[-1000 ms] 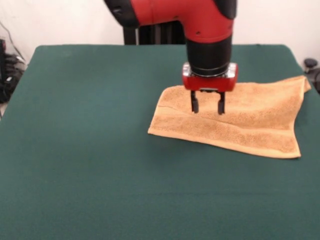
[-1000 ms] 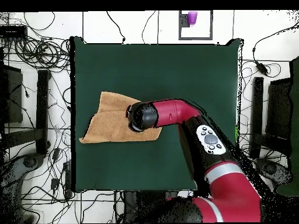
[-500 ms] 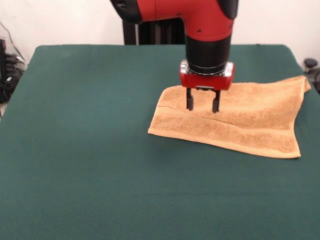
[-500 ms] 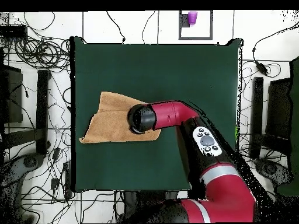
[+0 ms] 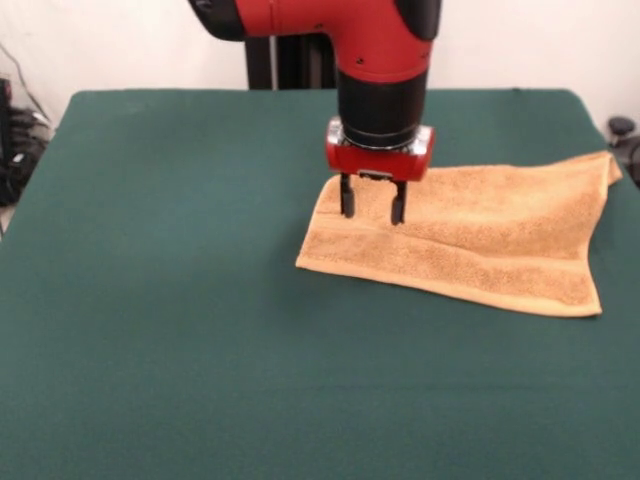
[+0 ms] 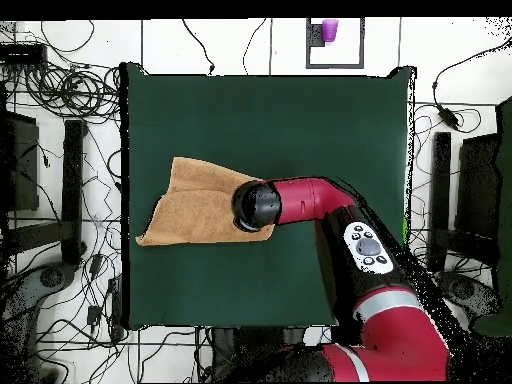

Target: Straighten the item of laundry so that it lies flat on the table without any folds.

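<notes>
The item of laundry (image 5: 500, 235) is an orange-tan towel lying on the right side of the dark green table (image 5: 180, 330) in the front view, folded over on itself with a paler band along its near edge. My gripper (image 5: 371, 209) hangs open just above the towel's left end, its two black fingers pointing down and holding nothing. In the overhead view the towel (image 6: 190, 208) lies at the table's left side, and the arm's wrist covers the gripper (image 6: 256, 207) over the towel's right end.
Bare green table (image 6: 300, 130) surrounds the towel on most sides. The towel's far right corner in the front view reaches close to the table's right edge. Cables and stands lie on the floor around the table, and a purple cup (image 6: 329, 30) stands beyond it.
The gripper has moved left along the towel in the front view, toward its left end. It stays open. The towel has not moved.
</notes>
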